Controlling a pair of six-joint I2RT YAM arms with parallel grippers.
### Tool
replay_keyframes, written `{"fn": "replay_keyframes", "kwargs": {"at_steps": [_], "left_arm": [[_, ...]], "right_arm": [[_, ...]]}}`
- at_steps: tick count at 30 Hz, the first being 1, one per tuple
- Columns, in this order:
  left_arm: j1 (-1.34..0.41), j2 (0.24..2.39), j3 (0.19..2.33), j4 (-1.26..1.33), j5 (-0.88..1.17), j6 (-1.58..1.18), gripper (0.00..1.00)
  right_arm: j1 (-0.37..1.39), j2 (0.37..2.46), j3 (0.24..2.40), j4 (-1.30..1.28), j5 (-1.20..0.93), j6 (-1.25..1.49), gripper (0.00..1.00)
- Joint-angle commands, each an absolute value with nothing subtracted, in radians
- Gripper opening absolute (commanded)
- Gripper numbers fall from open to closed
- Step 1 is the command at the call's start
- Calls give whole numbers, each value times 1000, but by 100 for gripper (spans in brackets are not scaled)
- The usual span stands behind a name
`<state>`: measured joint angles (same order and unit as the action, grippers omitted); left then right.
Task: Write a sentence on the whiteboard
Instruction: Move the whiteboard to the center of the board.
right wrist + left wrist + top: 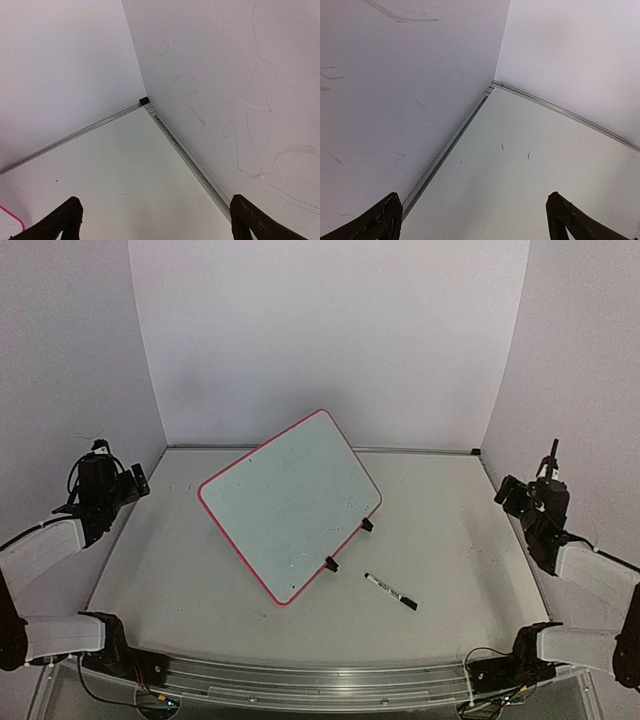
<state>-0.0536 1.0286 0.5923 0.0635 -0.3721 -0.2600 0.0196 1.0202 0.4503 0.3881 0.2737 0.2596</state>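
Observation:
The whiteboard (pixel 290 502) lies turned at a slant in the middle of the table, white with a pink-red rim and two black clip feet on its right edge. Its face looks blank; I see no sentence on it. A black marker (pixel 391 592) lies on the table to the right of and nearer than the board. My left gripper (pixel 100 462) is raised at the far left, open and empty, as the left wrist view (pixel 474 220) shows. My right gripper (pixel 548 470) is raised at the far right, open and empty (pixel 156 220). A corner of the board's pink rim (pixel 11 214) shows in the right wrist view.
White walls enclose the table on the left, back and right, with metal rails along their bases (pixel 447 145) (pixel 187 157). A small black block (pixel 474 451) sits in the back right corner. Both arm bases stand at the near edge.

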Motion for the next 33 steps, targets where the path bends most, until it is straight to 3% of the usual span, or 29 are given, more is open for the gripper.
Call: {"fn": "replay_keyframes", "kwargs": {"at_steps": [1, 5, 10, 14, 18, 21, 27, 33], "left_arm": [[-56, 1025, 693, -136, -373, -359, 100], [-56, 1063, 838, -349, -301, -450, 100], [-57, 1164, 1070, -568, -56, -377, 100], [-55, 1241, 1233, -670, 146, -309, 100], [-54, 1268, 1314, -682, 183, -258, 100], [-54, 1256, 1294, -650, 144, -236, 100], [-54, 1094, 1059, -407, 148, -197, 100], [-53, 1080, 1048, -425, 88, -143, 100]], "right_arm": [[17, 1009, 503, 325, 168, 243, 98], [17, 986, 510, 320, -95, 187, 98], [32, 1021, 582, 242, -364, 174, 97], [170, 1092, 665, 162, -414, 121, 95], [349, 1203, 718, 144, -418, 98, 92], [469, 1315, 755, 145, -403, 70, 89], [642, 1523, 841, 174, -390, 13, 81], [740, 1697, 923, 176, -350, -55, 69]]}}
